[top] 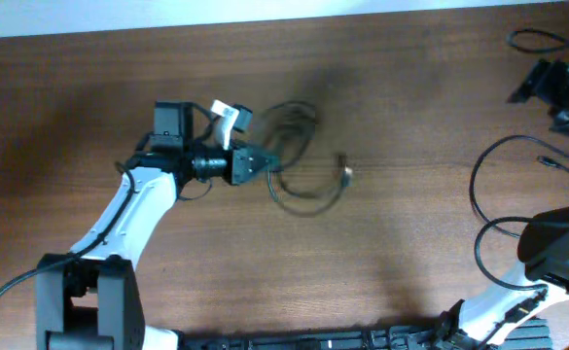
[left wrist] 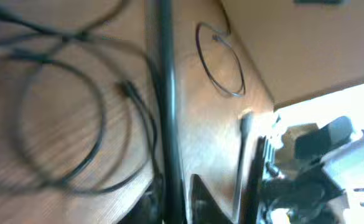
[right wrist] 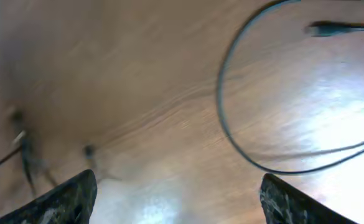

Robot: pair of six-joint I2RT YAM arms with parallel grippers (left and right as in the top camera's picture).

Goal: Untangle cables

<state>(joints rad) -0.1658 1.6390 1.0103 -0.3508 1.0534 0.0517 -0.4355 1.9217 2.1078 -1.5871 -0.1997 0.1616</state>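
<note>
A tangle of thin black cables [top: 302,146] hangs in loops over the table's middle, with a small plug [top: 345,173] at its right end. My left gripper [top: 267,161] sits at the tangle's left edge, opening to let go of one cable strand. In the left wrist view that strand [left wrist: 165,106] runs straight up from the jaws [left wrist: 172,208], and blurred loops [left wrist: 76,124] lie to its left. A separate black cable [top: 479,190] loops at the right, also showing in the right wrist view [right wrist: 228,118] with its plug [right wrist: 331,28]. My right gripper [right wrist: 178,199] is open wide and empty above bare wood.
The wooden table [top: 410,117] runs to a pale far edge. My right gripper, with a green light [top: 566,83], is at the back right. The right arm's base [top: 556,253] is at the front right, and a dark bar [top: 362,340] lies along the front edge.
</note>
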